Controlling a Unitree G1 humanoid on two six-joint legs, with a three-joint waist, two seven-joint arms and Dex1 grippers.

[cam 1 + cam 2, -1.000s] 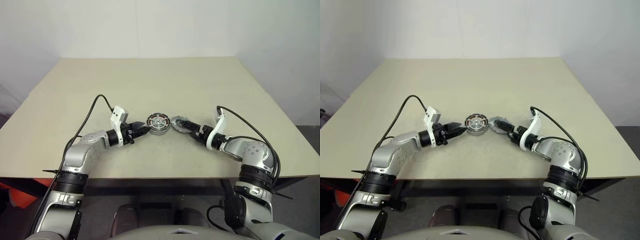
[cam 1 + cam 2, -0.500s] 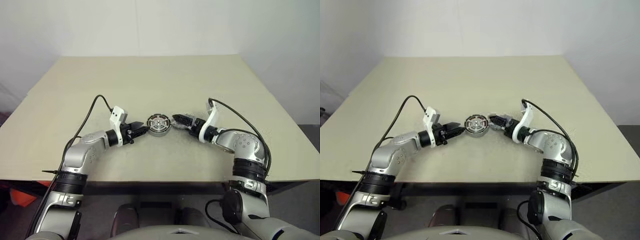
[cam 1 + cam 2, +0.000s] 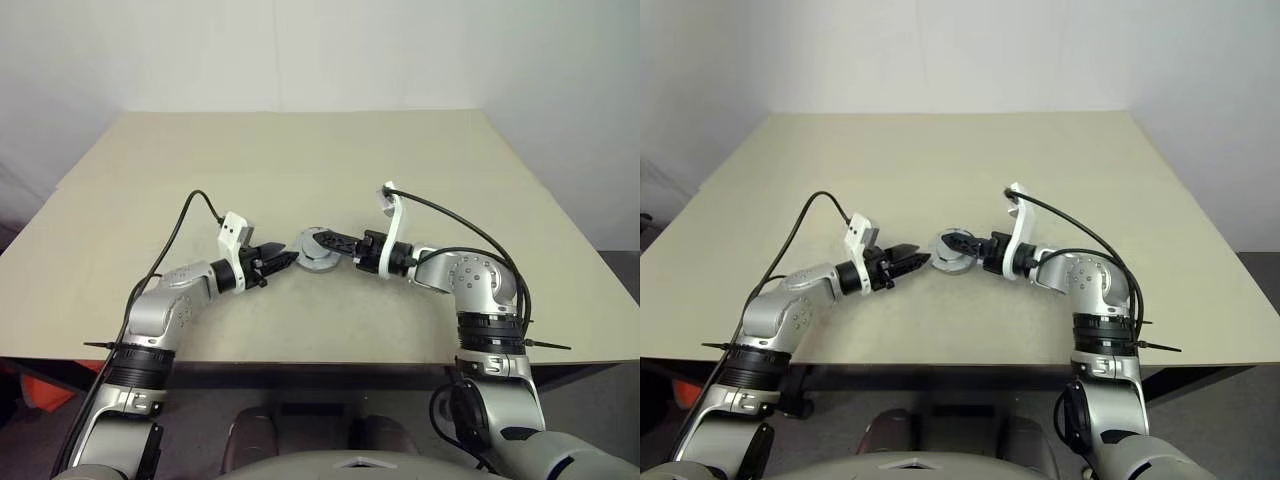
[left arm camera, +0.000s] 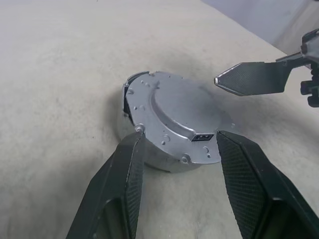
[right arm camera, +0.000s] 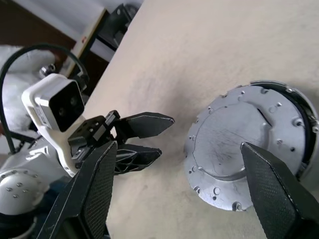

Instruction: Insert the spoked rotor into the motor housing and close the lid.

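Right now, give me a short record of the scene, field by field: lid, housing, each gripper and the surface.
lid: light-grey cap lying on the motor housing, sitting skewed
motor housing: dark edge showing under one side of the lid; on the table
left gripper: fingers open either side of the lid's near edge
right gripper: fingers wide open over the lid, holding nothing
table: beige top

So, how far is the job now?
Done: the lid lies on the housing, hiding any rotor. In hand: it looks askew, with a dark gap at one edge; the open right gripper hovers over it, the left gripper beside the housing. Left: seat the lid flush.
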